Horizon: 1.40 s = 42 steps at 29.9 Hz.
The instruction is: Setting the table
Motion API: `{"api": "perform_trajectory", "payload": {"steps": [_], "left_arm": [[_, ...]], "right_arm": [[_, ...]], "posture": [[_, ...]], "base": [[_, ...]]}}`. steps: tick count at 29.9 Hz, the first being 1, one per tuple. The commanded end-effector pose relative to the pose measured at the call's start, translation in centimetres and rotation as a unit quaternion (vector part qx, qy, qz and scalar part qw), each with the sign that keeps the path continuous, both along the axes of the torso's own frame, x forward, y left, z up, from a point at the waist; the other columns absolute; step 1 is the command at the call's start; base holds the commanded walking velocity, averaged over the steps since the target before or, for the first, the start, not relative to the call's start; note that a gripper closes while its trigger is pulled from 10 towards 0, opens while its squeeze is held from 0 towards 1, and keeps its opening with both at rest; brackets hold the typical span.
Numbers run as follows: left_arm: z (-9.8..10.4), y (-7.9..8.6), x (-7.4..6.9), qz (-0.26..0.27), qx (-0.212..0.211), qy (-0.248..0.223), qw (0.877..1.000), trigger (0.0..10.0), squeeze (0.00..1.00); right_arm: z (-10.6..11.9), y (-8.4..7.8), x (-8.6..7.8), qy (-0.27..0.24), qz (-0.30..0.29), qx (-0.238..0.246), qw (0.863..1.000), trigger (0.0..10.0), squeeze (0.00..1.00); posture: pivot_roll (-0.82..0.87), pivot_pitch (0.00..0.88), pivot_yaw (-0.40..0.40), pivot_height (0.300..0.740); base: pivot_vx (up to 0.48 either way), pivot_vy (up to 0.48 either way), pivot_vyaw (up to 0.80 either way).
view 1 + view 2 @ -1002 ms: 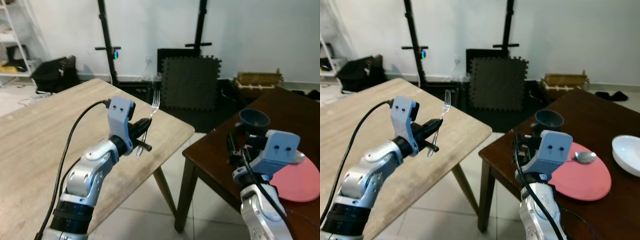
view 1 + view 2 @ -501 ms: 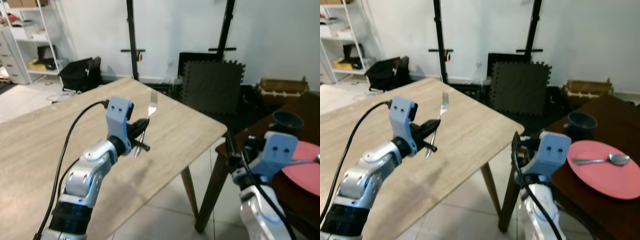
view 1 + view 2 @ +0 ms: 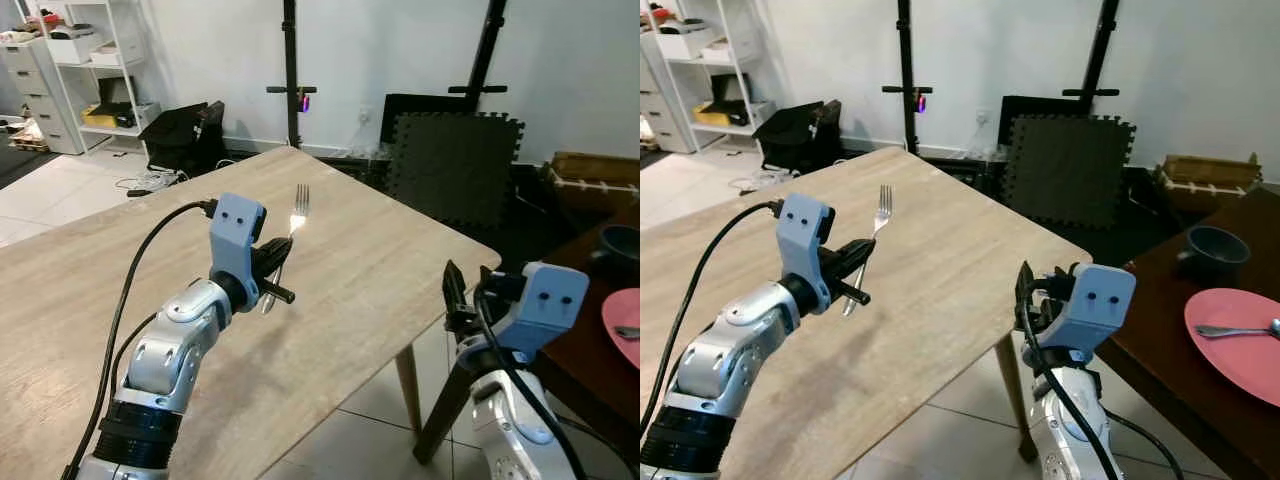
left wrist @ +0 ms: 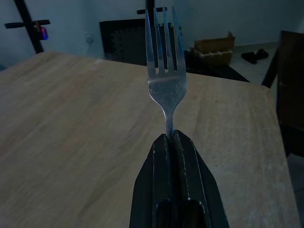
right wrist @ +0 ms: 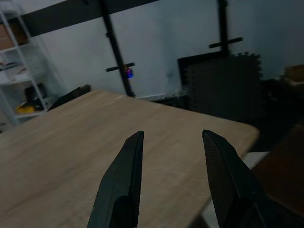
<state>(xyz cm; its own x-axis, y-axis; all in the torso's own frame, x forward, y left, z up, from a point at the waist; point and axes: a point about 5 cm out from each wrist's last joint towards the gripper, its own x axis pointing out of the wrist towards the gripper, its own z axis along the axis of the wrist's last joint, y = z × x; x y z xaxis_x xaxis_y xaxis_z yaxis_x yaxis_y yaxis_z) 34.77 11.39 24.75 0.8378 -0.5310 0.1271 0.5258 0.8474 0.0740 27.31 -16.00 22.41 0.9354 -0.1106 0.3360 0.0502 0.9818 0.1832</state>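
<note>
— Count for you?
— One fork [image 3: 292,222], tines up, clamped in your left end effector [image 3: 275,262] over the light tabletop [image 3: 400,260]. Right end effector [image 5: 171,175] apart, holding nothing.
— Elsewhere?
— One red plate [image 3: 1240,340], one spoon [image 3: 1240,328] on it.

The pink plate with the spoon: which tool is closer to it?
Right. The right tool hangs just beside the pink plate's dark table; the left tool, holding a fork, is farther over the light table.

**Silver arms, blue wrist boxes, black fingers**

Both arms are showing silver, rounded shells with black joint bands. Each wrist is carrying a pale blue box marked by two small dark holes. Black cables are looping along both arms. Each gripper's fingers [image 5: 121,190] are showing long, black and tapered.
</note>
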Motion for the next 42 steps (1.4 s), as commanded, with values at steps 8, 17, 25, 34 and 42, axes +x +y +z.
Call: {"api": "perform_trajectory", "payload": {"steps": [8, 17, 25, 34, 42], "left_arm": [[-0.51, -0.37, 0.10, -0.006, 0.009, 0.006, 1.000, 10.0, 0.00], [-0.45, -0.66, 0.13, -0.011, 0.006, 0.004, 1.000, 10.0, 0.00], [-0.35, -0.88, 0.18, -0.014, 0.006, 0.002, 1.000, 10.0, 0.00], [-0.32, -1.01, 0.23, -0.017, 0.006, 0.001, 1.000, 10.0, 0.00], [-0.33, -1.09, 0.24, -0.020, 0.004, 0.000, 1.000, 10.0, 0.00]], "right_arm": [[-0.43, -0.19, -0.10, 0.011, -0.005, 0.008, 1.000, 10.0, 0.00], [-0.39, -0.25, -0.09, 0.011, -0.005, 0.010, 1.000, 10.0, 0.00], [-0.37, -0.28, -0.11, 0.011, -0.005, 0.010, 1.000, 10.0, 0.00], [-0.33, -0.30, -0.12, 0.010, -0.006, 0.009, 1.000, 10.0, 0.00], [-0.24, -0.29, -0.10, 0.009, -0.005, 0.007, 1.000, 10.0, 0.00]], "posture": [[-0.03, 0.027, 0.097, 0.740], [-0.04, 0.027, 0.096, 0.740], [-0.04, 0.026, 0.100, 0.740], [-0.04, 0.025, 0.100, 0.740], [-0.04, 0.022, 0.098, 0.740]], "base": [[0.000, 0.000, -0.80], [0.000, 0.000, -0.80], [0.000, 0.000, -0.80], [0.000, 0.000, -0.80], [0.000, 0.000, -0.80]]}}
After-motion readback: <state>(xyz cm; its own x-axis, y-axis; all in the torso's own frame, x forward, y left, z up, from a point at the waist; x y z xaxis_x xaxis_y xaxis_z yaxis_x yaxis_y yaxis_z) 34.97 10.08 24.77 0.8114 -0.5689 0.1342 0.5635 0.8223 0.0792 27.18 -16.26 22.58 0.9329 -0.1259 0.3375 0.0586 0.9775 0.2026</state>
